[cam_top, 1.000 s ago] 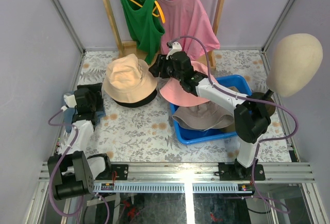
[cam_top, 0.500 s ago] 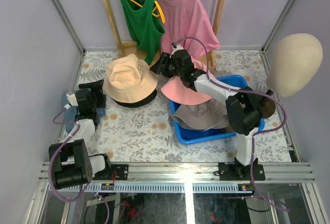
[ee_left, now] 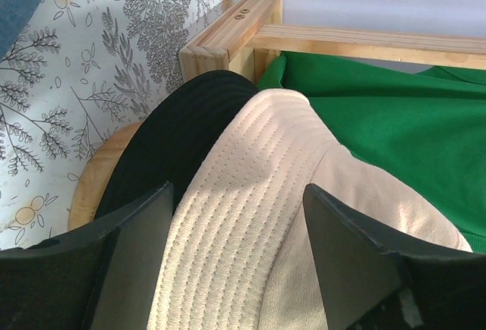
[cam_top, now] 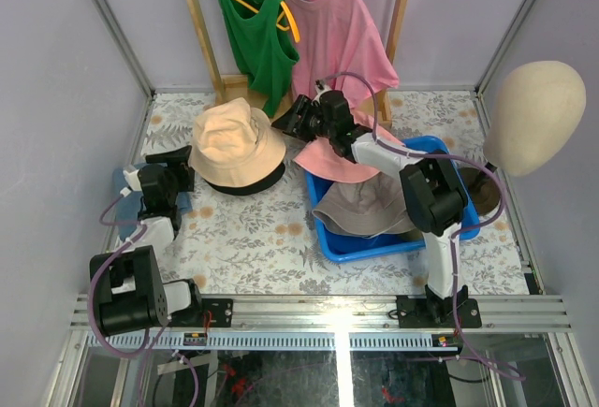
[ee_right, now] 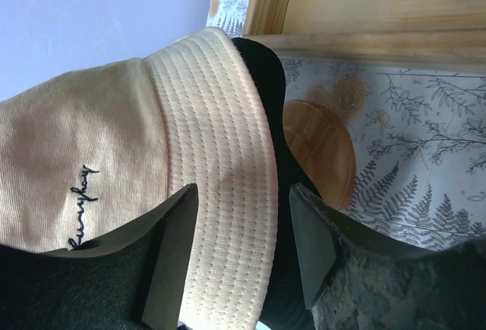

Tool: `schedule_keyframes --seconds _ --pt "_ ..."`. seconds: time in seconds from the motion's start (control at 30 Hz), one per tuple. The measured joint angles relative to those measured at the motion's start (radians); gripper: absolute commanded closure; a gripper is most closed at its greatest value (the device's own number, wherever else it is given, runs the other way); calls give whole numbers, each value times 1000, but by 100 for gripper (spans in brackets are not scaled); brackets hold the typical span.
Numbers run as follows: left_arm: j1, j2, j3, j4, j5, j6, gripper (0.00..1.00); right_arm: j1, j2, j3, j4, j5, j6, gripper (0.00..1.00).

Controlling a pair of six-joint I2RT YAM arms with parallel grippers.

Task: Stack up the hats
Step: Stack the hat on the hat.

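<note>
Jaws spread on both grippers. Left gripper (ee_left: 235, 193) sits low at the stack's left side, with the beige hat (cam_top: 234, 140) brim and the black hat (cam_top: 245, 185) under it between and just ahead of its fingers. Right gripper (ee_right: 241, 193) is at the stack's right side, straddling both brims; contact unclear. Pink hat (cam_top: 328, 166) overlaps the bin (cam_top: 348, 247) corner. Grey hat (cam_top: 360, 209) is inside.

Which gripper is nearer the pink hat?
Right. The right gripper sits just past the pink hat's far-left edge; the left gripper is across the beige hat, further left.
</note>
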Motion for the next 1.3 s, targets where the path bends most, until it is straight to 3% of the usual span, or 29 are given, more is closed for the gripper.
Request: schedule_keyframes --seconds 0.2,0.77,1.3 --pt "3 -10 -31 19 7 -3 54 -4 40 16 36 -38 53 41" --pt "4 -42 -42 15 14 2 72 -5 76 36 58 -72 119 41" --pt "4 -45 -27 -109 14 48 90 -5 107 117 -95 -69 69 40"
